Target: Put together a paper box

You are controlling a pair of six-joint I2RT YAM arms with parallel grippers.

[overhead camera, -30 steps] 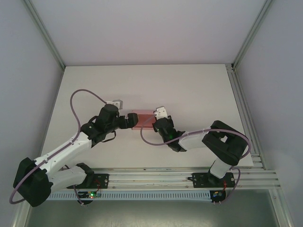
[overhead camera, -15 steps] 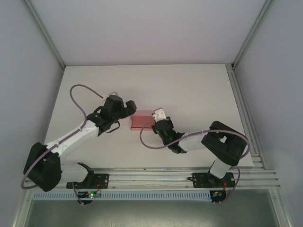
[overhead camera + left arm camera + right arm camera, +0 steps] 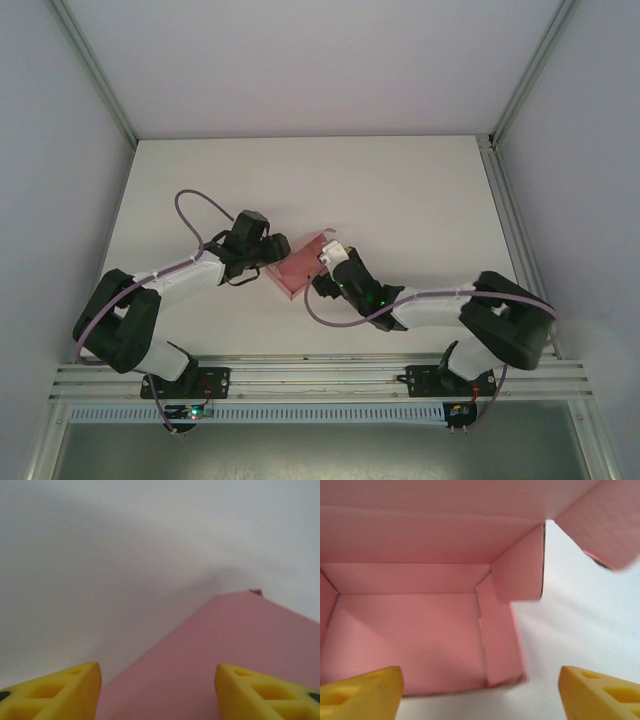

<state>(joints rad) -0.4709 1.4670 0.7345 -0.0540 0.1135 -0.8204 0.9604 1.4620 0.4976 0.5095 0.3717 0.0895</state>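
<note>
Roughly mid-way across the white table [image 3: 400, 190], the left arm [image 3: 170, 285] and right arm [image 3: 440, 300] bend inward to meet at the paper box [image 3: 295, 268], which sits skewed between them. The left gripper [image 3: 157, 692] is spread wide over a flat pink outer face, clamping nothing. The right gripper [image 3: 480, 695], even wider and empty, faces the box's hollow interior, whose walls are raised and whose side flap [image 3: 600, 525] hangs loose.

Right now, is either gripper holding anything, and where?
Nothing is held: the left gripper and the right gripper both stand open at the pink paper box, clamping no wall or flap.
</note>
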